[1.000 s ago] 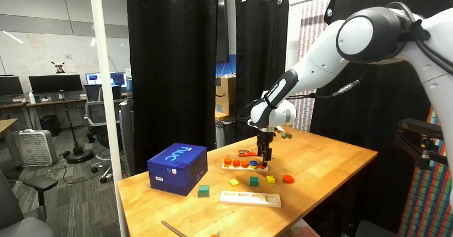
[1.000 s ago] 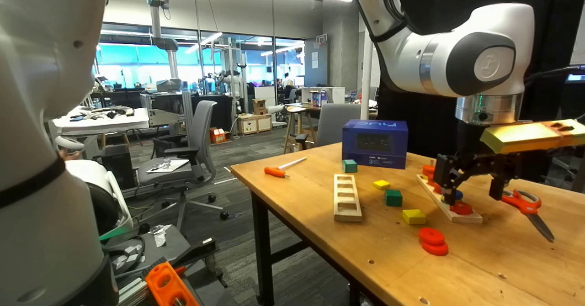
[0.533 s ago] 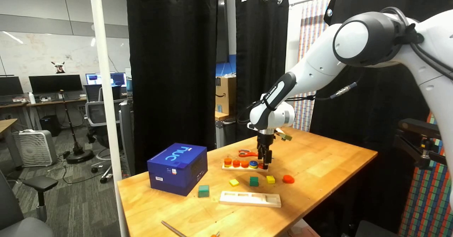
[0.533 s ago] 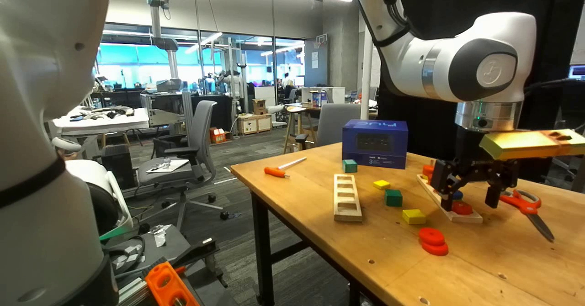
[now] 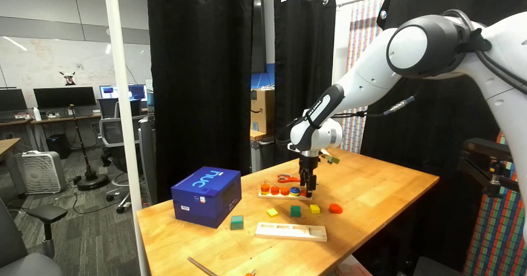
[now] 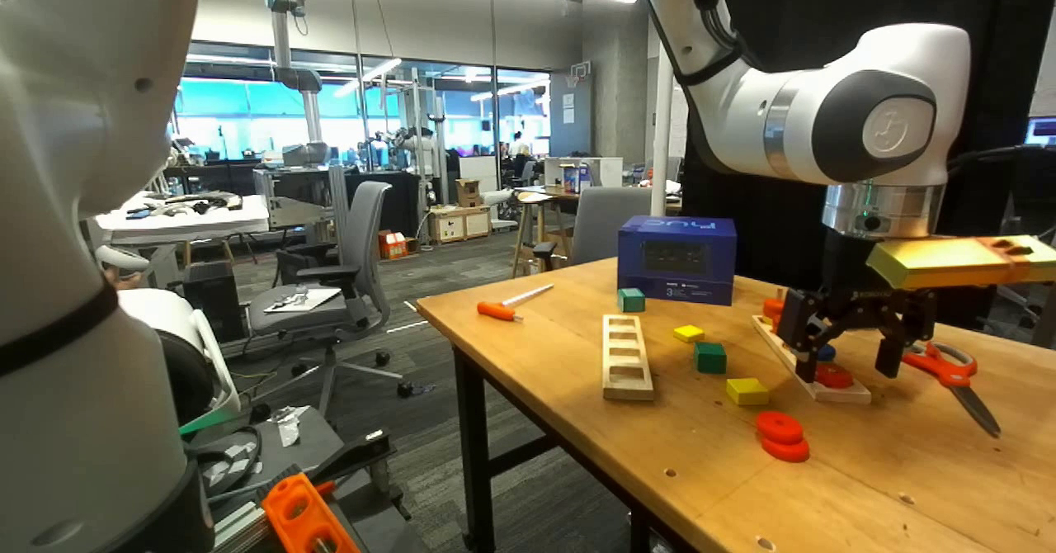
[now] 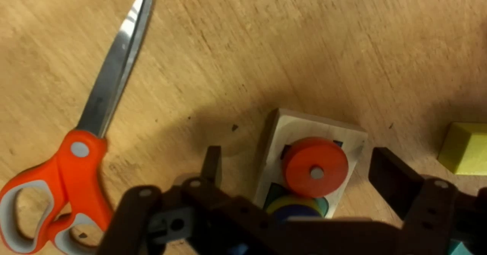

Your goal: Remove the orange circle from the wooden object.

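The orange circle, an orange-red disc with a peg through its centre, sits on the end of the wooden object; it shows in the wrist view (image 7: 304, 179) and in the exterior views (image 6: 833, 376) (image 5: 303, 193). The wooden object is a pale pegged board (image 7: 300, 123) (image 6: 850, 394) (image 5: 284, 197) carrying several other discs. My gripper (image 7: 296, 161) (image 6: 847, 363) (image 5: 309, 189) is open, pointing down, with one finger on each side of the orange circle. Neither finger visibly touches it. A blue and yellow disc (image 7: 296, 210) beside it is partly hidden by the gripper.
Orange-handled scissors (image 7: 83, 160) (image 6: 940, 363) lie close to the gripper. Yellow blocks (image 6: 747, 392), green blocks (image 6: 709, 357) and loose red discs (image 6: 780, 429) lie nearby. A slotted wooden tray (image 6: 627, 388), a blue box (image 6: 689, 268) and an orange-handled tool (image 6: 497, 311) are farther off.
My gripper has come down slightly around the orange circle over the first half second and is almost still since. It stays open; the objects have not moved.
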Available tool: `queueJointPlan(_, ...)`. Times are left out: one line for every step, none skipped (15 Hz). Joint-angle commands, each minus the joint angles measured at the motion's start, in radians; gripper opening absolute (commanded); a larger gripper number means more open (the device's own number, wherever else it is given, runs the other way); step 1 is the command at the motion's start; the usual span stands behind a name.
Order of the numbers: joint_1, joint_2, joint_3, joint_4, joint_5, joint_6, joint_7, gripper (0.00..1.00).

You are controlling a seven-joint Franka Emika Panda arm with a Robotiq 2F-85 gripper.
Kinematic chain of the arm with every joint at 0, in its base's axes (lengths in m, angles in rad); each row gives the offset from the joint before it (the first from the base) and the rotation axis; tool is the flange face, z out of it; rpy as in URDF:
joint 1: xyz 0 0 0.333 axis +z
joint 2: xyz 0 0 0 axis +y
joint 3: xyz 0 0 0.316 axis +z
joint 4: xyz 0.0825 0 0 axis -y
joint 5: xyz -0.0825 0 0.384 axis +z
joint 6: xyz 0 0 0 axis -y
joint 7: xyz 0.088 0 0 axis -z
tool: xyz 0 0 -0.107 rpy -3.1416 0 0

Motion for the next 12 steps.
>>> queueJointPlan(-0.007,0.011,0.002,0.038,0.024,-0.030,-0.017,1.00)
queueJointPlan(-0.008,0.011,0.003,0.038,0.025,-0.028,-0.018,1.00)
queueJointPlan(-0.009,0.012,0.004,0.037,0.027,-0.026,-0.021,1.00)
queueJointPlan(-0.010,0.012,0.005,0.037,0.027,-0.022,-0.023,0.75)
queueJointPlan(-0.012,0.011,0.007,0.035,0.029,-0.015,-0.028,0.75)
queueJointPlan(-0.011,0.011,0.007,0.036,0.028,-0.017,-0.027,0.66)
queueJointPlan(-0.012,0.010,0.007,0.036,0.028,-0.018,-0.027,0.58)
queueJointPlan(-0.012,0.009,0.006,0.036,0.028,-0.018,-0.026,0.49)
queueJointPlan(-0.012,0.009,0.006,0.037,0.028,-0.016,-0.027,0.42)
queueJointPlan(-0.012,0.008,0.006,0.039,0.027,-0.016,-0.027,0.35)
queueJointPlan(-0.011,0.007,0.005,0.040,0.027,-0.014,-0.027,0.27)
queueJointPlan(-0.011,0.006,0.005,0.041,0.026,-0.013,-0.027,0.22)
